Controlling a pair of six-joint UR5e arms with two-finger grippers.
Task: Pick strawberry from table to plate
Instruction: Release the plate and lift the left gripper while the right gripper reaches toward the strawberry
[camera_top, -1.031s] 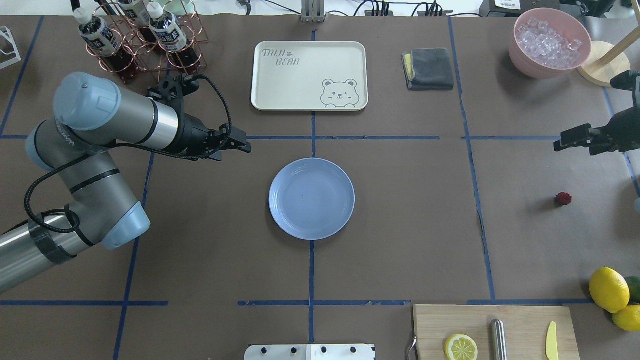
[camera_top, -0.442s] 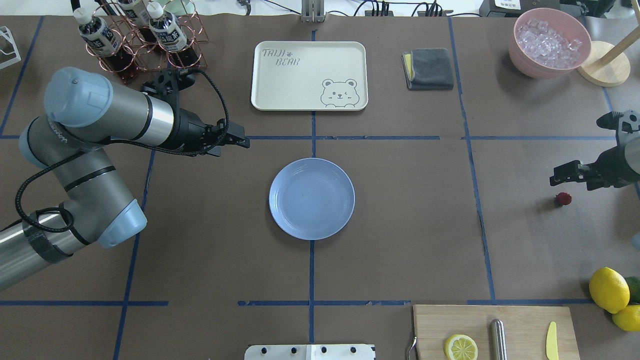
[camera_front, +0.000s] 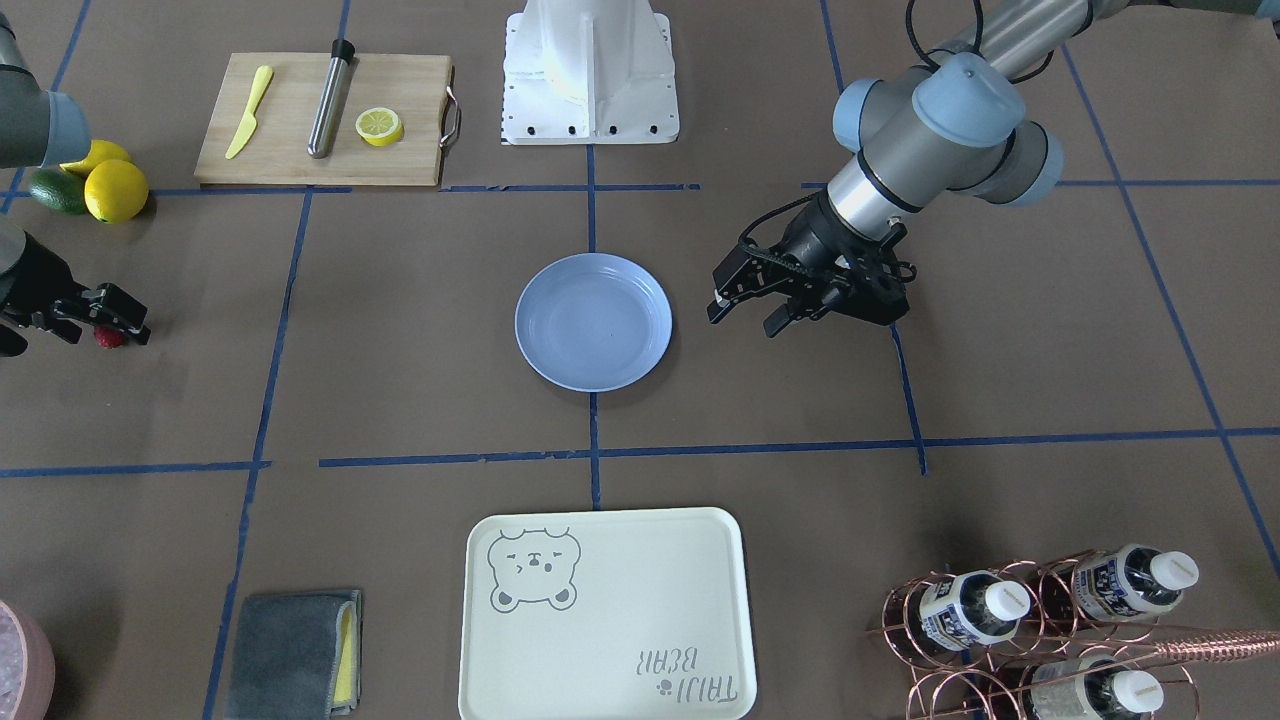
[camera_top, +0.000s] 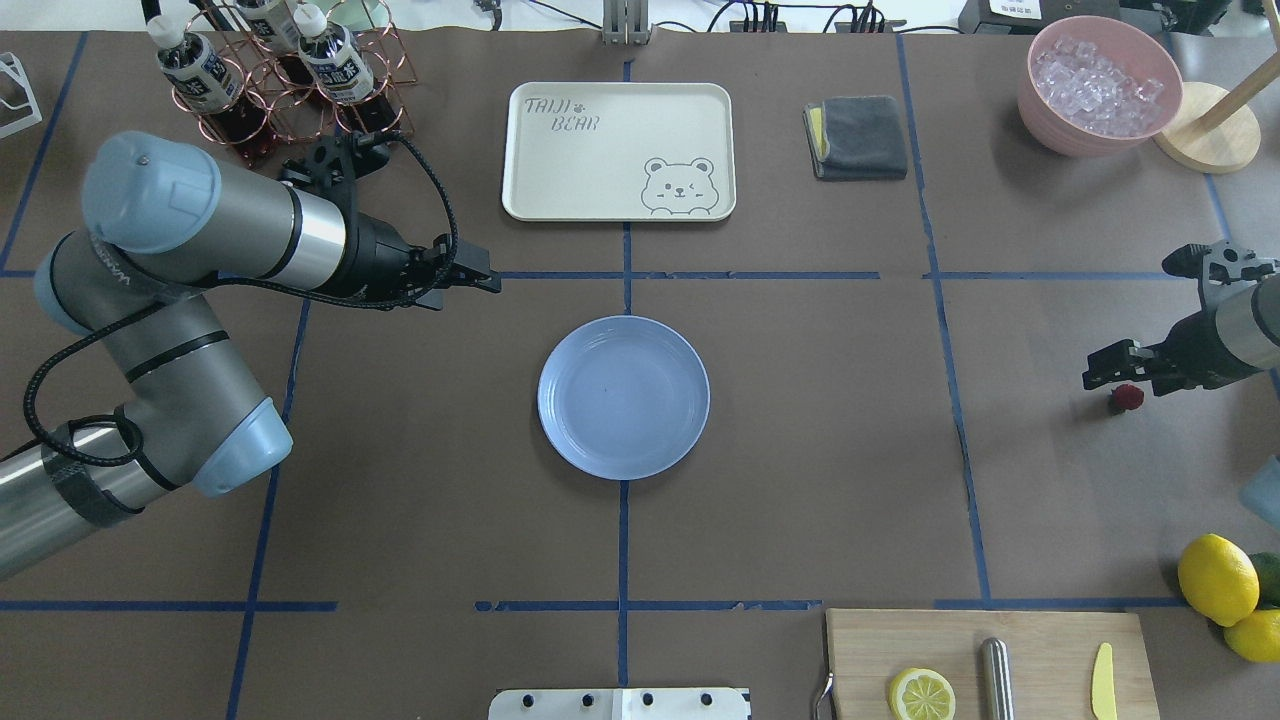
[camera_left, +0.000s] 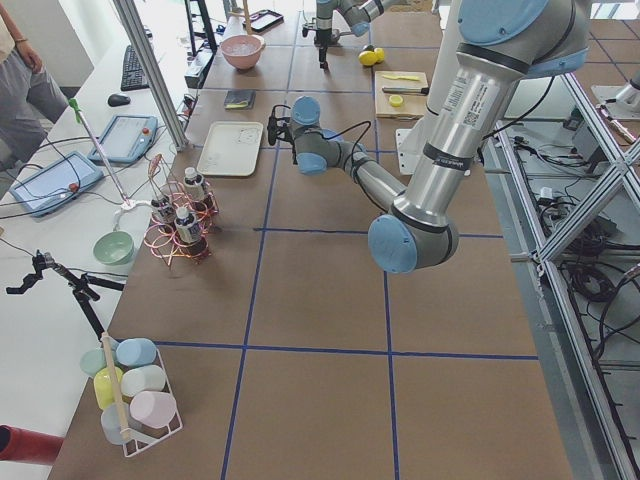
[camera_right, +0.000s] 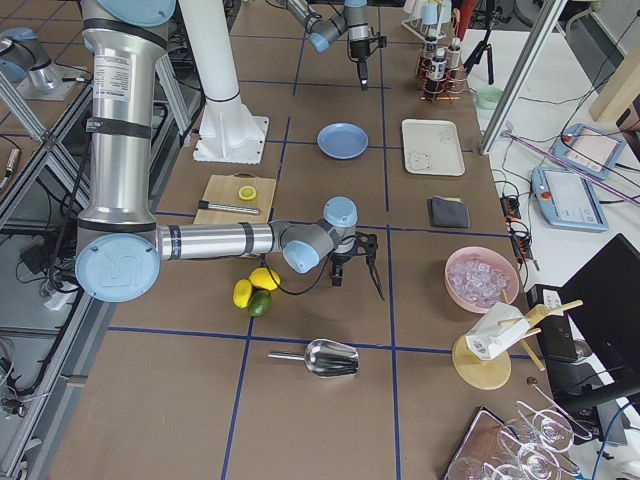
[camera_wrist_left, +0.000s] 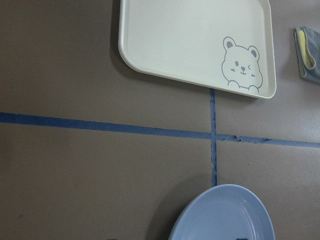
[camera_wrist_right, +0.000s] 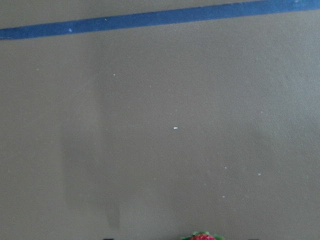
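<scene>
Nearing strawberry (camera_top: 1128, 398) on table (camera_top: 800, 450), right jaws spread wide, empty; left jaws parted, empty, barely shifted.

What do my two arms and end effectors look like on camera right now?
Both the left arm and the right arm are silver tubes with pale-blue joint caps. The left one carries a looping black cable and faint lettering too small to read. The left end effector and the right end effector are black and boxy, each with two fingers.
</scene>
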